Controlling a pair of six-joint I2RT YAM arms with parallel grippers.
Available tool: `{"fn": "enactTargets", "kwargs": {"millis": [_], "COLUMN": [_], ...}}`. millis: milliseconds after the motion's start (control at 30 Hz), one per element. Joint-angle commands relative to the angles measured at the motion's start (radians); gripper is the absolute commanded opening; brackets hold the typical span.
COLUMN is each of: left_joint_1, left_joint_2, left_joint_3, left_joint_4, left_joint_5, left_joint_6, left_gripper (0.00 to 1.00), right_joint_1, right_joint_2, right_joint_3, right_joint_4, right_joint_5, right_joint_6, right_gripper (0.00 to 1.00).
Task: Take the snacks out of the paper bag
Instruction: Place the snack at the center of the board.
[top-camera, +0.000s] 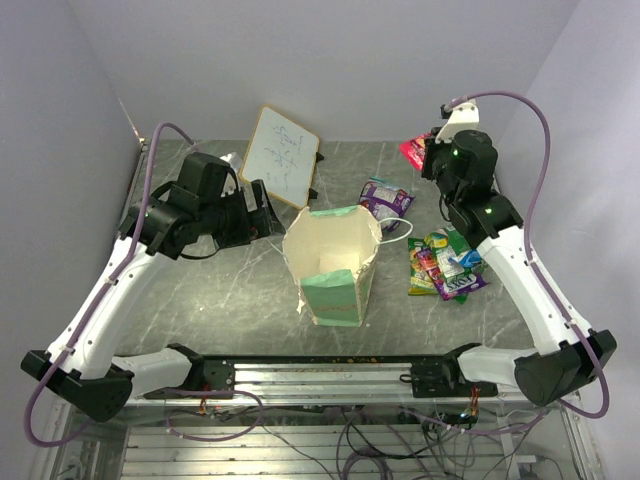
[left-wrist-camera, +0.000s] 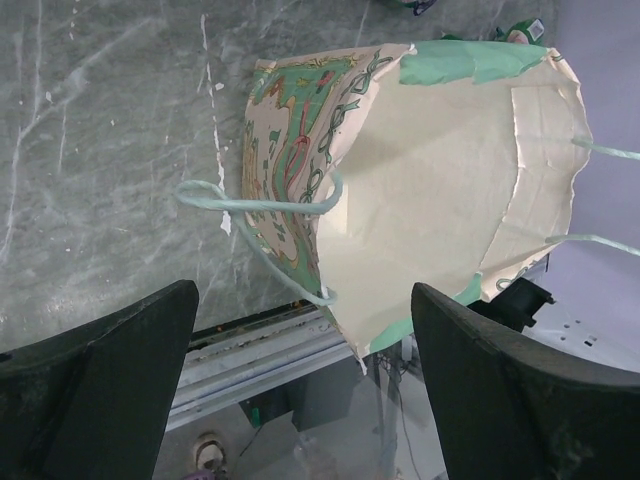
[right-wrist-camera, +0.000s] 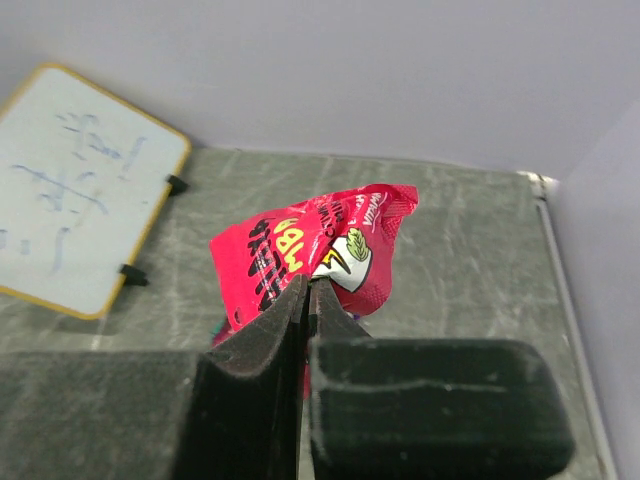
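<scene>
The paper bag (top-camera: 335, 265) stands upright and open at the table's middle, cream with a mint-green band; no packet shows inside it. In the left wrist view the bag (left-wrist-camera: 440, 190) and its string handle (left-wrist-camera: 255, 200) lie just ahead of my fingers. My left gripper (top-camera: 268, 215) (left-wrist-camera: 303, 300) is open and empty, just left of the bag's rim. My right gripper (top-camera: 425, 155) (right-wrist-camera: 310, 285) is shut on a red snack packet (right-wrist-camera: 320, 245) (top-camera: 412, 150), held above the far right of the table. A purple snack packet (top-camera: 385, 197) and a pile of several colourful snacks (top-camera: 445, 265) lie right of the bag.
A white wood-framed board (top-camera: 280, 155) (right-wrist-camera: 80, 190) leans at the back, behind the bag. Grey walls close in the left, right and back. A metal rail (top-camera: 320, 375) runs along the near table edge.
</scene>
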Motion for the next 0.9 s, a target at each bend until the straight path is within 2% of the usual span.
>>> {"fn": "enactTargets", "kwargs": {"millis": [0, 100, 333, 600, 700, 733, 800, 867], "left_joint_1": [0.008, 0.007, 0.008, 0.008, 0.008, 0.009, 0.008, 0.009], "left_joint_2": [0.012, 0.036, 0.086, 0.068, 0.048, 0.043, 0.032, 0.024], "left_joint_3": [0.029, 0.09, 0.27, 0.333, 0.344, 0.347, 0.349, 0.356], "left_joint_4": [-0.012, -0.021, -0.105, -0.175, -0.187, -0.186, -0.179, -0.178], "left_joint_5": [0.014, 0.015, -0.036, -0.089, -0.103, -0.104, -0.098, -0.101], "left_joint_6": [0.02, 0.031, 0.058, 0.04, 0.022, 0.019, 0.013, 0.005], "left_gripper": [0.98, 0.98, 0.99, 1.0, 0.86, 0.85, 0.9, 0.99], "right_joint_1": [-0.004, -0.013, -0.045, -0.099, -0.101, -0.101, -0.102, -0.104], "right_joint_2": [0.002, 0.042, 0.179, 0.374, 0.414, 0.43, 0.455, 0.476], "right_joint_3": [0.076, 0.071, -0.047, -0.114, -0.131, -0.138, -0.151, -0.151], "right_joint_4": [0.026, 0.025, 0.188, 0.352, 0.394, 0.411, 0.436, 0.443], "right_joint_5": [-0.122, -0.059, -0.084, -0.136, -0.169, -0.177, -0.186, -0.182], "right_joint_6": [0.039, 0.062, 0.128, 0.191, 0.175, 0.169, 0.156, 0.15], "right_gripper": [0.0, 0.0, 0.0, 0.0, 0.0, 0.0, 0.0, 0.0]}}
